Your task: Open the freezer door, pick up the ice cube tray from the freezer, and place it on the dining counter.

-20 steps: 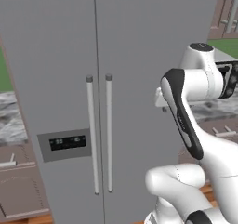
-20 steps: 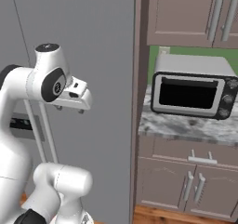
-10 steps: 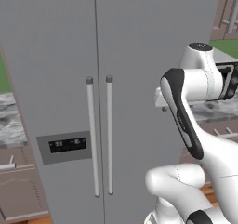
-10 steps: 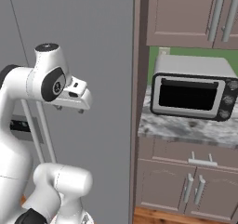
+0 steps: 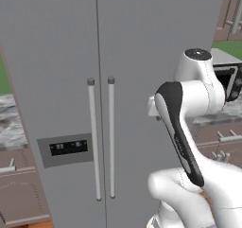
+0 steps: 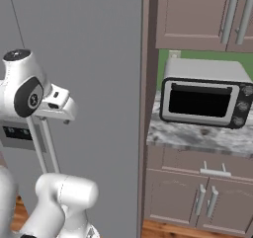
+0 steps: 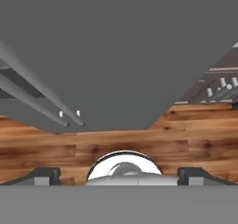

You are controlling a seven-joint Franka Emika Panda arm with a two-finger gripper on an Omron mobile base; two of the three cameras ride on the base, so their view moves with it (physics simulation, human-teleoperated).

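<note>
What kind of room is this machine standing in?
A home kitchen, by the look of it: a tall grey two-door fridge, a toaster oven on a marbled counter, and taupe cabinets above and below it.

A wood-plank floor [image 7: 195, 139] in warm brown runs across the lower half of the hand view and shows again at the bottom edge of the right base view. On the right of the right base view, taupe upper cabinets [image 6: 197, 15] with bar handles hang above a green wall strip [image 6: 165, 64]. Below them a silver toaster oven [image 6: 205, 94] stands on a marbled bench [image 6: 197, 136] over handled lower cabinets [image 6: 197, 197]. At the left edge of the left base view, another marbled bench [image 5: 9, 127] sits above taupe drawers [image 5: 21, 194].
</note>
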